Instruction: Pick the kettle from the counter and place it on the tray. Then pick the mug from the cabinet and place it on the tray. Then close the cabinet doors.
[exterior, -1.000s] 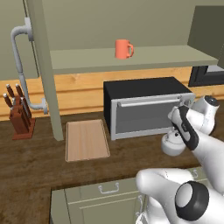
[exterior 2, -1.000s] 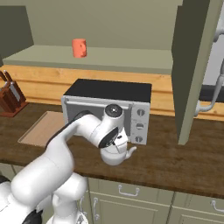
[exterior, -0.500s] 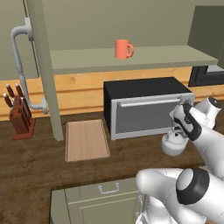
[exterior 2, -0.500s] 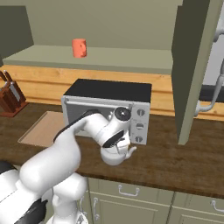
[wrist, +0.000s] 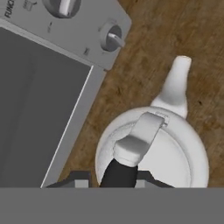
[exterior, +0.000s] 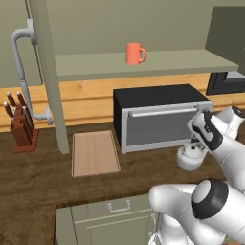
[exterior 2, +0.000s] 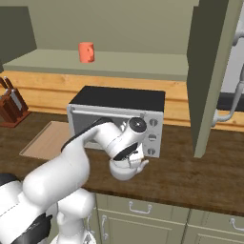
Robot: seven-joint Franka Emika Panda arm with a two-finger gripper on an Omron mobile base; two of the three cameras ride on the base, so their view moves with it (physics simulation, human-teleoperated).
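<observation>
Tray [exterior: 94, 153] on counter [exterior: 43, 177], left of oven [exterior: 160, 116]; you see nothing on it. Mug [exterior: 135, 53] sits on open cabinet [exterior: 143, 64] shelf, above oven. Kettle [wrist: 151, 148] by oven's front right corner; can't tell if it's touching counter. Hand view gives you spout pointing away from oven and fingers [wrist: 78, 180] either side of dark handle, not yet closed on it. Base views show knife block [exterior: 21, 127] far left.
</observation>
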